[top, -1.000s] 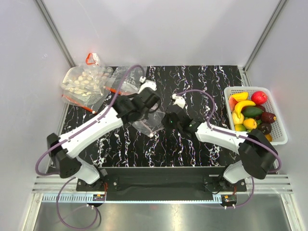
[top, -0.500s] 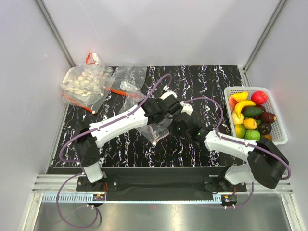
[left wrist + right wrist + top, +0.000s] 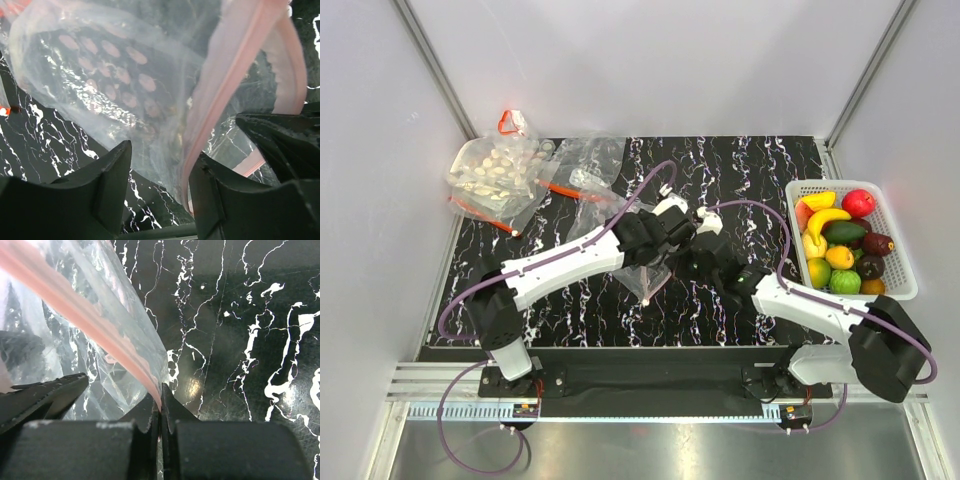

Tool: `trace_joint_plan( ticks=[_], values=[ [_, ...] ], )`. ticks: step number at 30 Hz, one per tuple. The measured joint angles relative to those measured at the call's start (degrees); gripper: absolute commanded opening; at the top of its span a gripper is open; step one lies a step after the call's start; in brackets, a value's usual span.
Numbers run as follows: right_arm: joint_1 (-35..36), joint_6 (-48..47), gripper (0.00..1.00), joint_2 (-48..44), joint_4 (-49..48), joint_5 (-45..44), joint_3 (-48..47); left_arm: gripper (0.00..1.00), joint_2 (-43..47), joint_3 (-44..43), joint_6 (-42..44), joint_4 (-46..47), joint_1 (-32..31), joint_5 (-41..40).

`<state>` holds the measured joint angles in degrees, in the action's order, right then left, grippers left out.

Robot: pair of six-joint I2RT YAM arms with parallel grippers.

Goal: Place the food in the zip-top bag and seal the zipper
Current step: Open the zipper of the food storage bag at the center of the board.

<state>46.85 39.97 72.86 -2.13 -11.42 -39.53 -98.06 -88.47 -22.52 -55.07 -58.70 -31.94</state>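
- zip-top bag (image 3: 115,65): thin clear plastic film, glossy and crinkled
- zipper (image 3: 75,320): smooth pinkish plastic strip
- table (image 3: 240,340): glossy black marble-look top
- left gripper (image 3: 162,152): matt black plastic

Black table top (image 3: 760,165), veined in white like marble. Carries a white mesh basket (image 3: 903,243) at the right edge. Bears a heap of clear bags (image 3: 500,172) at the far left corner, some dotted, with red-orange strips. At centre, perhaps meets the low corner of the zip-top bag (image 3: 642,280); contact unclear.
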Motion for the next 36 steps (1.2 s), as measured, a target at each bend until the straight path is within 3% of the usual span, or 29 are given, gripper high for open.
trace_joint_plan(
  ticks=[2, 8, 11, 12, 14, 22, 29, 36],
  values=[
    [0.0, 0.2, 0.0, -0.3, 0.0, 0.2, 0.0, 0.43, 0.0, 0.0, -0.4, 0.3, -0.2, 0.0],
    [0.0, 0.7, 0.0, -0.4, 0.9, 0.2, -0.2, 0.42, 0.3, 0.0, -1.9, -1.0, -1.5, -0.4],
    [0.0, 1.2, 0.0, 0.0, 1.6, 0.1, -0.4, 0.25, 1.2, 0.0, -3.1, -2.5, -2.9, -0.9],
    [0.0, 1.4, 0.0, 0.2, 1.6, 0.1, -0.4, 0.09, 1.6, 0.0, -3.4, -3.0, -3.3, -1.1],
    [0.0, 1.6, 0.0, 0.4, 1.9, 0.1, -0.4, 0.0, 2.3, 0.0, -4.1, -3.9, -3.9, -1.7],
    [-2.3, 1.3, 0.0, 2.4, 1.9, 1.7, -0.7, 0.0, 2.3, -3.2, -4.3, -9.0, -4.1, -5.2],
    [-6.0, 0.5, 0.03, 7.6, 2.5, 5.1, -2.8, 0.0, -5.0, -16.2, -3.9, -15.6, -4.1, -6.9],
    [-6.1, -1.9, 0.37, 7.7, 5.7, 5.6, -4.1, 0.0, -9.6, -17.7, -2.4, -17.4, -3.8, -6.4]
  ],
)
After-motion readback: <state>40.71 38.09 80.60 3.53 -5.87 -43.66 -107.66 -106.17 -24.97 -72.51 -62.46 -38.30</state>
